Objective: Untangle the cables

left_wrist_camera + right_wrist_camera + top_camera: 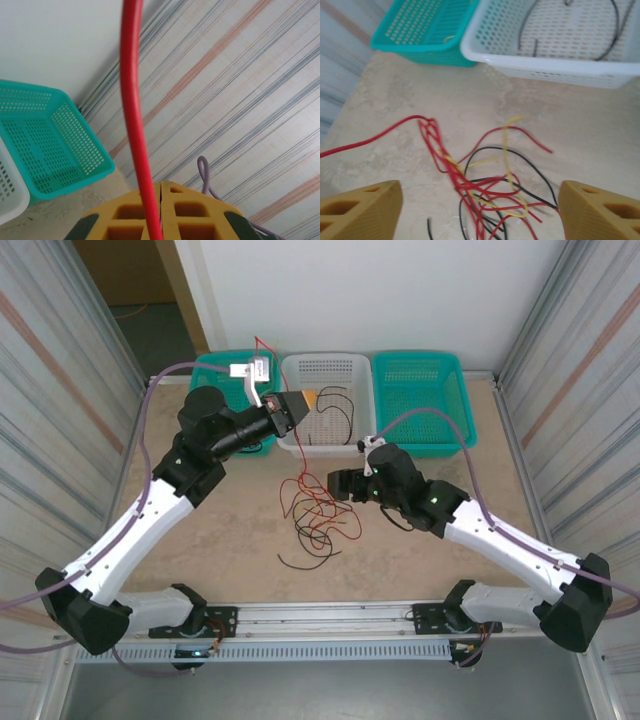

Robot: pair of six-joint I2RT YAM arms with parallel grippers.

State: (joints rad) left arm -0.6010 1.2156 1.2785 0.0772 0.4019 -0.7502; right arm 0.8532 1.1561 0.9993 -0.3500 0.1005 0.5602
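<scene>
A tangle of red, black and pale yellow cables (315, 515) lies on the table in front of the baskets. My left gripper (298, 408) is raised at the white basket's left edge, shut on a red cable (131, 100) that passes between its yellow fingers (190, 212). That cable hangs down (303, 455) to the tangle. My right gripper (335, 483) hovers open just right of the tangle. In the right wrist view the cables (485, 185) lie between and below its spread fingertips (602, 210), untouched.
A white basket (290, 440) at the back middle holds loose black cables (615, 25). Teal baskets stand at its left (215, 365) and right (420, 400). Corrugated walls close both sides. A lone black cable (300, 562) lies toward the near edge.
</scene>
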